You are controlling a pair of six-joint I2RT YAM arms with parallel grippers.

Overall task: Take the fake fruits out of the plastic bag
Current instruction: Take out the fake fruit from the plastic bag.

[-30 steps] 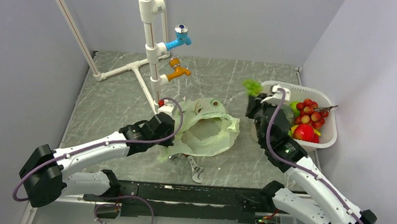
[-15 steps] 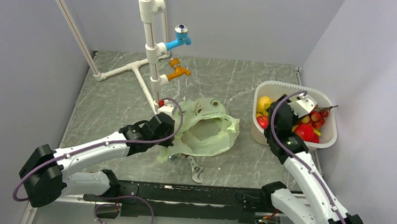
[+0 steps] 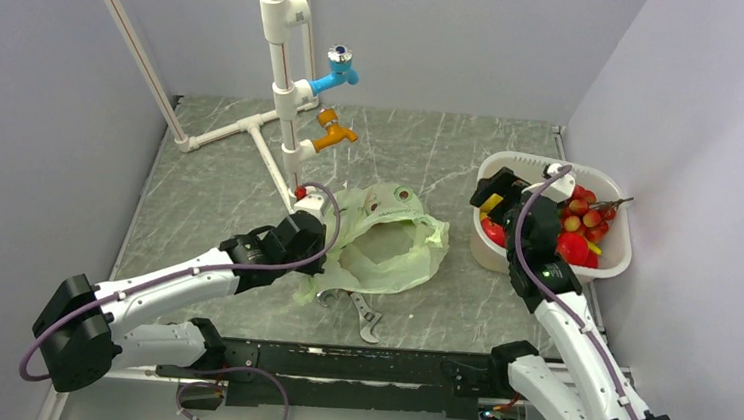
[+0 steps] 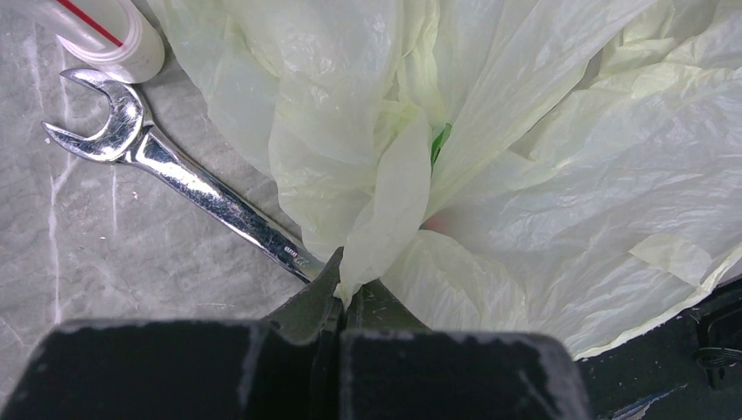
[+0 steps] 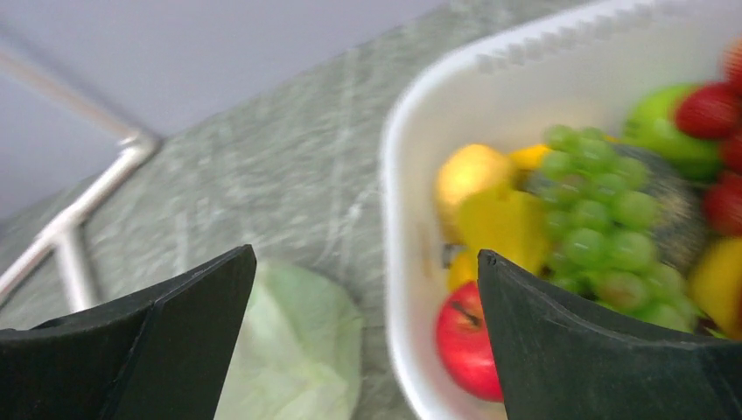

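Note:
The pale green plastic bag (image 3: 393, 244) lies crumpled mid-table. My left gripper (image 3: 318, 256) is shut on a fold of the bag's edge (image 4: 376, 227), fingertips pinched together (image 4: 346, 284). A green and a reddish tint (image 4: 437, 175) show faintly through the film. My right gripper (image 3: 495, 195) hangs open and empty (image 5: 366, 254) above the left rim of the white tub (image 5: 394, 219). In the tub lie fake fruits: green grapes (image 5: 604, 219), a red apple (image 5: 464, 346), yellow pieces (image 5: 503, 219) and red berries (image 3: 583, 212). The bag's corner (image 5: 297, 350) shows below.
A steel wrench (image 3: 365, 315) lies partly under the bag's near edge (image 4: 175, 171). A white pipe stand with a blue tap (image 3: 339, 67) and an orange tap (image 3: 332, 132) rises behind the bag. The white tub (image 3: 609, 264) sits against the right wall.
My right gripper carried the green grapes over the tub, opened and let them drop in, then swung back toward the tub's left rim. The left gripper kept its pinch on the bag.

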